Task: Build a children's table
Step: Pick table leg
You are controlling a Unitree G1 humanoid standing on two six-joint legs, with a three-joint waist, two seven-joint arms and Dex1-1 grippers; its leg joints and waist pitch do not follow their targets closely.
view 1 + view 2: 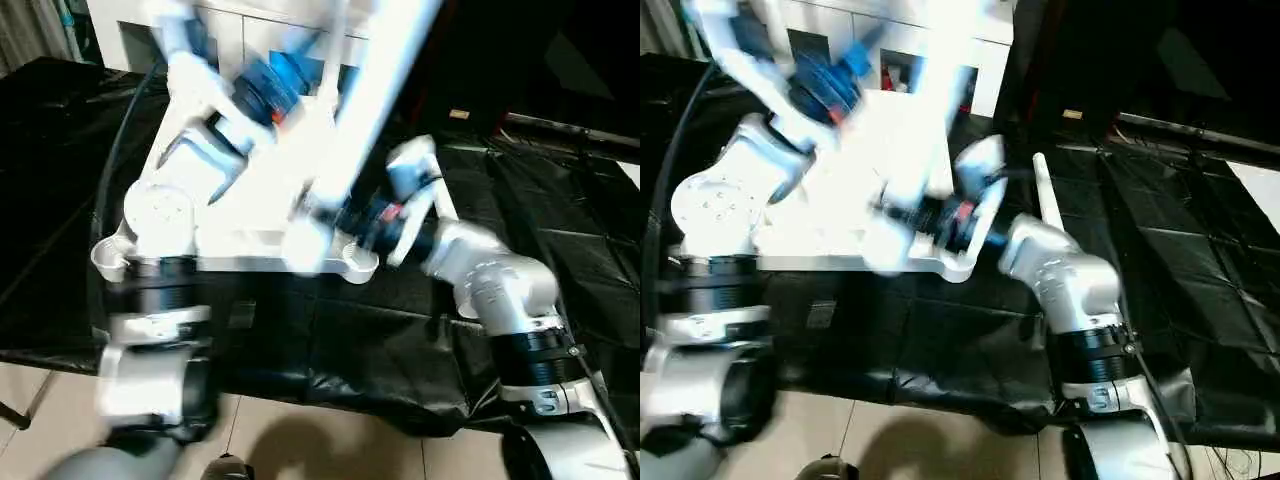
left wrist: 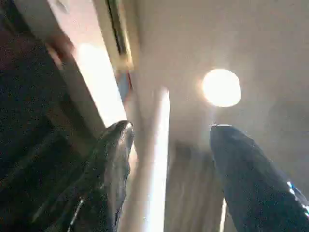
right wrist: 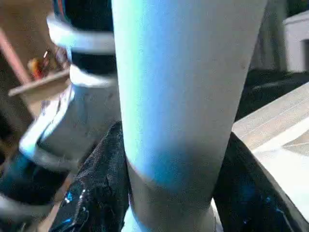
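Observation:
The children's table's white tabletop (image 1: 232, 236) lies on the black sheet, with round corner sockets (image 1: 360, 266) at its near edge. One white tube leg (image 1: 378, 88) rises tilted in the air above the near edge, up and to the right. My right gripper (image 3: 174, 137) is shut on the leg (image 3: 183, 72) low down, a black finger pressed to each side. It sits just above the leg's foot (image 1: 305, 245). My left arm (image 1: 215, 95) is raised over the tabletop. Its gripper (image 2: 174, 126) points at the ceiling with its fingers apart, and the leg (image 2: 155, 164) runs beside one finger (image 2: 113, 159).
The black-sheeted worktable (image 1: 330, 340) ends at a near edge just in front of the tabletop, with pale floor tiles (image 1: 300, 440) below. White furniture (image 1: 970, 40) stands behind the table. A round ceiling lamp (image 2: 221, 87) shines overhead.

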